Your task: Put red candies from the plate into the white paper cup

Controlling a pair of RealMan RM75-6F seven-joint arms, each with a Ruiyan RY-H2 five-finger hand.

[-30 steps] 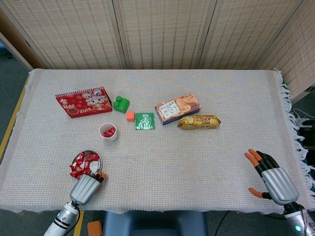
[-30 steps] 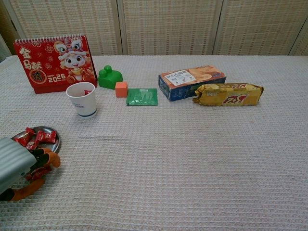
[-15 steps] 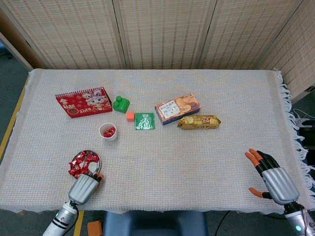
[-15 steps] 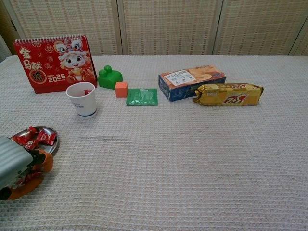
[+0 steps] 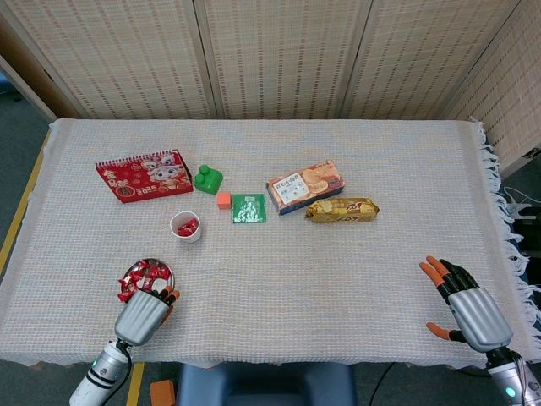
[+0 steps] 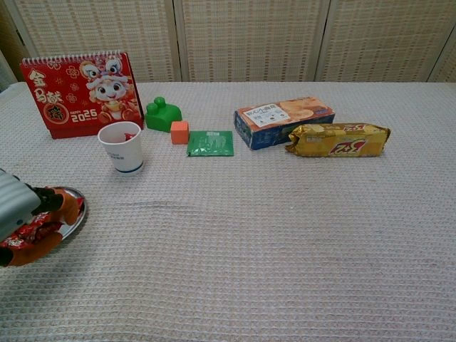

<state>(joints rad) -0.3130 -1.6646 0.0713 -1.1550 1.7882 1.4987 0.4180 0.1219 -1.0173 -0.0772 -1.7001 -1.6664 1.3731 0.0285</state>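
My left hand (image 6: 25,217) sits over the plate (image 5: 161,271) near the bench's front-left corner, fingers curled onto the red candies (image 5: 139,275); I cannot tell whether one is held. The white paper cup (image 6: 121,147), red candy inside, stands just behind the plate. My right hand (image 5: 465,306) rests near the front-right corner, fingers spread, holding nothing.

Cup (image 5: 186,226) behind plate (image 5: 165,272), before calendar (image 5: 144,175)
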